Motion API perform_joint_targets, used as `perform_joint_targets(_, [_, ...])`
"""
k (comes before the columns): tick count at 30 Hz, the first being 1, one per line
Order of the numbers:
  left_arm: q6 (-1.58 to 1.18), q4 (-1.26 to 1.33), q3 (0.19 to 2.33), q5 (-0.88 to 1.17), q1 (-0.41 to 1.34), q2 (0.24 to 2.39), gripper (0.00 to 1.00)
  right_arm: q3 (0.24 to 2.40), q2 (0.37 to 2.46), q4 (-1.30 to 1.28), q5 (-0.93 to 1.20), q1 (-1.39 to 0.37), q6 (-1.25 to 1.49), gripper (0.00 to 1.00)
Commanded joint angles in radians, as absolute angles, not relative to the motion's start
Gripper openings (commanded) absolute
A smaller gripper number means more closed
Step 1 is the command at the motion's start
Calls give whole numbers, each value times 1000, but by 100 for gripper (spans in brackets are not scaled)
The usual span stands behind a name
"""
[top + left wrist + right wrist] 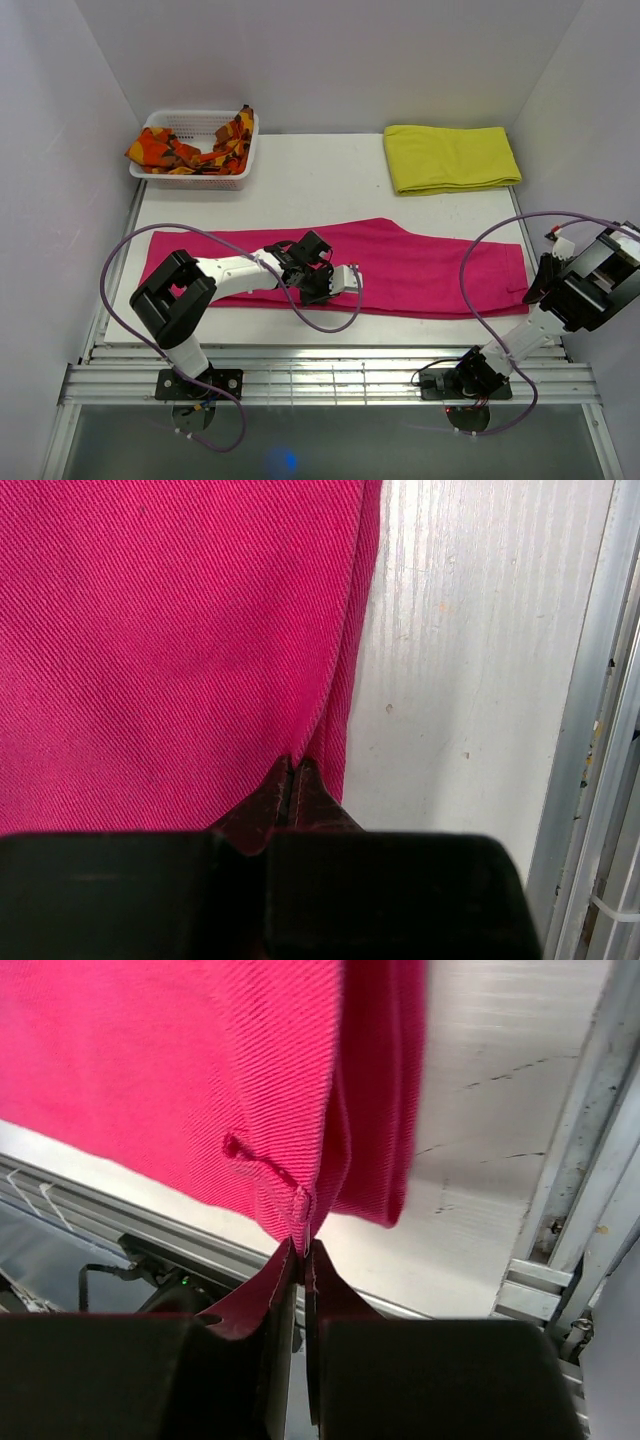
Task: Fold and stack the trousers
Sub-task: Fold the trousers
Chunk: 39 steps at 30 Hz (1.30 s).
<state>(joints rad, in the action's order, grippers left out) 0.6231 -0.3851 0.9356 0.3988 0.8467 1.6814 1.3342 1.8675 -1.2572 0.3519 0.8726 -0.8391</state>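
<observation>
In left gripper and right gripper sits the trousers' edge.

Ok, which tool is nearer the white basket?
Left. The left tool pinches the trousers at their near edge around mid-table, diagonally near-right of the basket in the far left corner. The right tool holds their right end, across the table from it.

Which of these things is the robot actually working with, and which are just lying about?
In the job: pink trousers, pinched by the left hand and the right hand.
Lying about: yellow cloth; white basket; orange-and-red patterned cloth in it.
</observation>
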Motion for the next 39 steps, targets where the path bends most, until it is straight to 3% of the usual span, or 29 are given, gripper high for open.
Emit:
perform_joint_targets(1, [626, -403, 896, 353, 859, 1735, 0, 1305, 1995, -1062, 311, 1011, -795, 8])
perform_joint_targets(12, [615, -448, 908, 356, 859, 1615, 0, 1272, 2065, -931, 268, 1003, -768, 8])
perform_joint_targets(13, [645, -474, 914, 373, 859, 1620, 5, 1279, 2065, -940, 268, 1000, -785, 8])
perform_joint_targets(14, [658, -507, 925, 402, 859, 1626, 17, 1291, 2066, -959, 271, 999, -799, 8])
perform_joint_targets(15, [660, -572, 940, 402, 859, 1629, 35, 1305, 2065, -1009, 287, 996, -811, 18])
perform_joint_targets(16, [652, -593, 960, 391, 856, 1611, 39, 1334, 2057, -1031, 299, 997, -837, 40])
perform_joint_targets(17, [644, -606, 965, 397, 829, 1583, 42, 1347, 2045, -1048, 308, 996, -851, 48])
perform_joint_targets(19, [609, -614, 972, 442, 761, 1461, 61, 1365, 1993, -1072, 322, 997, -882, 62])
perform_joint_targets(21, [543, -642, 991, 495, 614, 1393, 73, 1403, 1953, -1101, 354, 996, -902, 68])
perform_joint_targets(24, [486, -699, 1011, 492, 407, 1280, 81, 1443, 1907, -1170, 428, 991, -951, 76])
perform_joint_targets(25, [470, -713, 1008, 480, 355, 1255, 89, 1448, 1895, -1183, 445, 982, -977, 80])
perform_joint_targets(27, [475, -785, 1003, 504, 163, 1192, 98, 1440, 1850, -1216, 486, 962, -994, 86])
perform_joint_targets(32, [495, -856, 985, 607, -319, 1167, 98, 1358, 1729, -1163, 494, 799, -994, 95])
perform_joint_targets(34, [474, -865, 1006, 601, -434, 1261, 98, 1310, 1660, -1114, 473, 703, -951, 98])
perform_joint_targets(39, [468, -922, 1133, 666, -736, 1549, 98, 1292, 1585, -1025, 445, 508, -852, 96])
